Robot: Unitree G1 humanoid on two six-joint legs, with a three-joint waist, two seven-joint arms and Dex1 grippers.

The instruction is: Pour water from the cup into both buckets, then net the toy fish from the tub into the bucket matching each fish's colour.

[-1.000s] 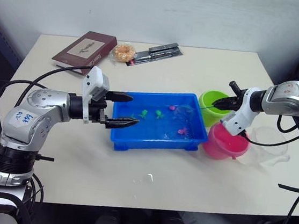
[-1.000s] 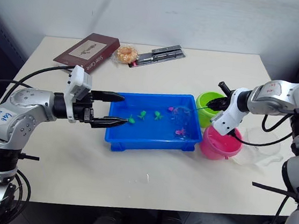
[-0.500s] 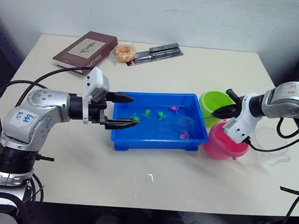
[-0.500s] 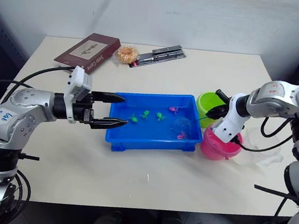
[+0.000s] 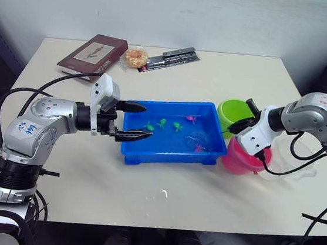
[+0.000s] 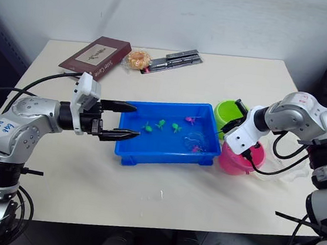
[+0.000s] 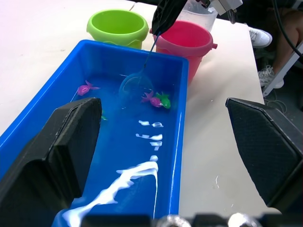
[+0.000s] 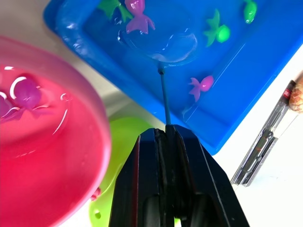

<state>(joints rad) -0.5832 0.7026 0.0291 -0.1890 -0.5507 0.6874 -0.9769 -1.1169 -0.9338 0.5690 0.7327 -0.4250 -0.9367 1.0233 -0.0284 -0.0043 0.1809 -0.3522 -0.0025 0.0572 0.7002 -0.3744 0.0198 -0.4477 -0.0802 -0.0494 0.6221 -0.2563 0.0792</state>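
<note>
**Net dipped in the tub, handle pinched by the right gripper**

Nearest the robot, the left gripper is seen at the tub's left end with its two black fingers spread wide, nothing held between them; one finger reaches over the rim and the other lies beside the front left corner. The blue tub sits in the middle of the table, holding shallow water; the net is lowered into its right part, the hoop near a pink fish and a green fish that lie touching each other; a further pink fish lies apart from them. More green fish are gathered near the tub's centre in the head views. The right gripper is pressed together on the net's thin dark handle, above the gap between the two buckets. The pink bucket stands just beside the tub's right end, with pink fish floating in its water; the green bucket stands just behind it. The clear cup rests to the right of the pink bucket. At the far side of the table a book, a round snack and a dark flat tool are laid.
</note>
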